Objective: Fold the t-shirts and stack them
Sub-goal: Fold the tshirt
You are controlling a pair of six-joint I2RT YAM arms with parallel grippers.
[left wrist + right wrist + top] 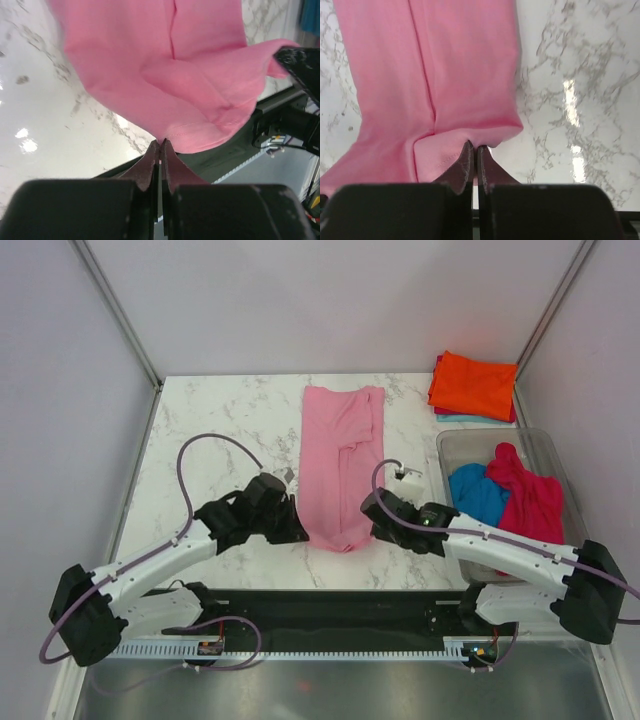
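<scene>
The light pink t-shirt (342, 460) lies folded into a long narrow strip down the middle of the marble table, its near end lifted. My left gripper (298, 532) is shut on the near left corner of that hem (190, 137). My right gripper (372, 524) is shut on the near right corner (470, 131). A folded orange t-shirt (473, 384) lies on a pale blue one (452, 418) at the far right. A bright blue t-shirt (478, 493) and a crimson-pink one (527, 498) lie crumpled in the bin.
A clear plastic bin (470, 441) stands at the table's right side. A black rail (330, 608) runs along the near edge between the arm bases. The right arm's wrist (295, 115) shows in the left wrist view.
</scene>
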